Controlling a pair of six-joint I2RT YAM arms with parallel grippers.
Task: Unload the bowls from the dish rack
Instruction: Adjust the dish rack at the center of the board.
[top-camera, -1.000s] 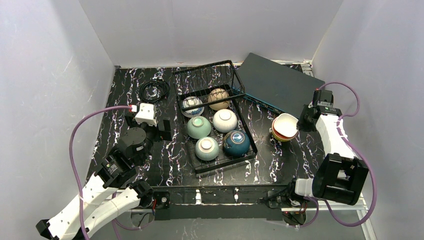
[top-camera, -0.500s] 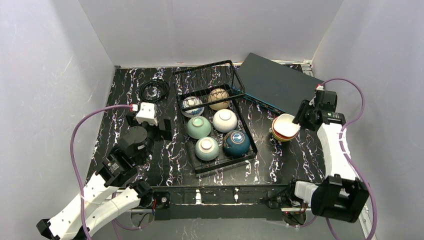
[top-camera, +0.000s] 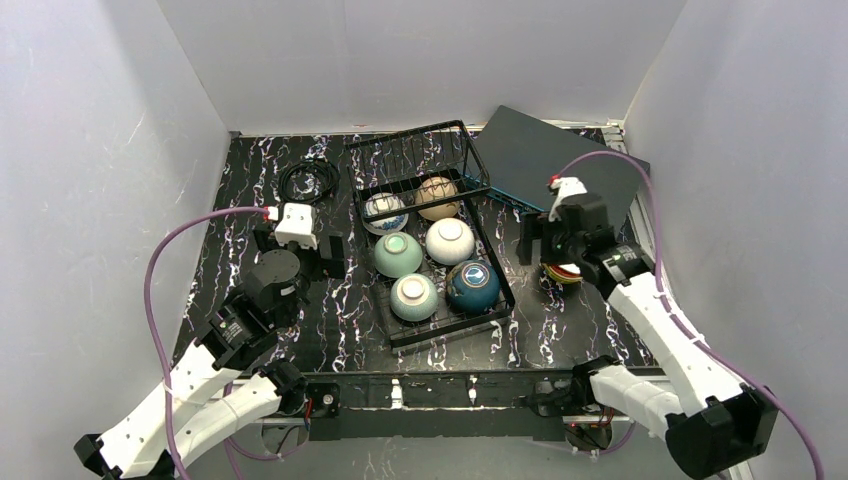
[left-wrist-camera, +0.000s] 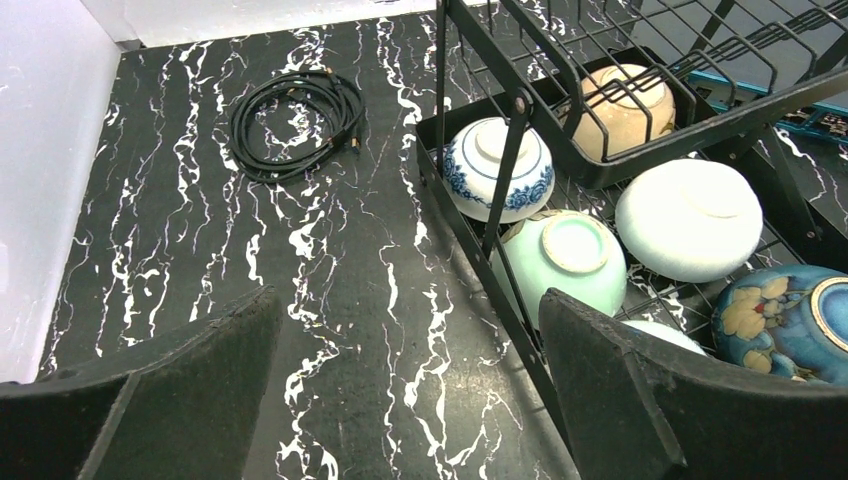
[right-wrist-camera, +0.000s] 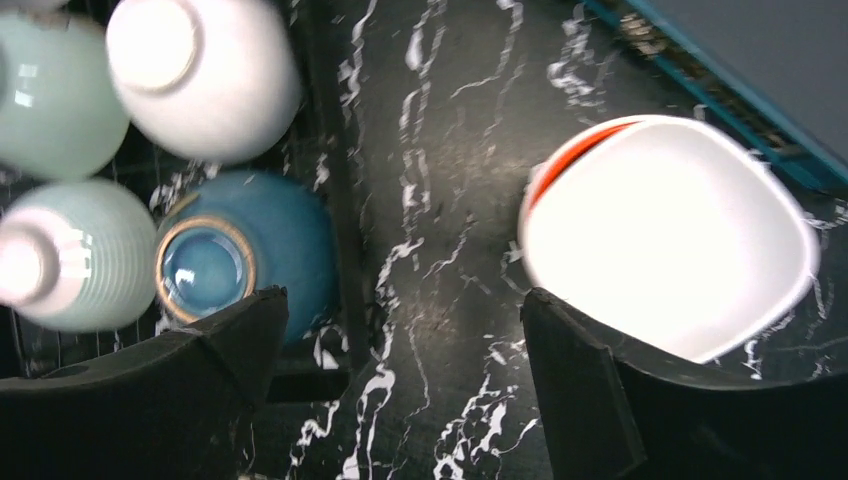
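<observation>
The black wire dish rack (top-camera: 415, 150) stands mid-table with several upturned bowls in it: blue-and-white (top-camera: 385, 212), beige (top-camera: 437, 197), pale green (top-camera: 397, 254), white (top-camera: 450, 240), ribbed pale green (top-camera: 413, 297) and dark teal (top-camera: 472, 286). Right of it, a stack of bowls (top-camera: 563, 272) sits on the table, topped by a white bowl (right-wrist-camera: 670, 230). My right gripper (right-wrist-camera: 400, 300) hangs open over bare table between the teal bowl (right-wrist-camera: 240, 260) and that stack, holding nothing. My left gripper (left-wrist-camera: 405, 300) is open above the table beside the rack's left side (left-wrist-camera: 510, 150).
A flat dark grey-teal box (top-camera: 555, 165) lies at the back right, close behind the stack. A coiled black cable (top-camera: 308, 180) lies at the back left. White walls enclose the table on three sides.
My right gripper opened, left the white bowl on the stack and swung left toward the rack. The left arm stayed put.
</observation>
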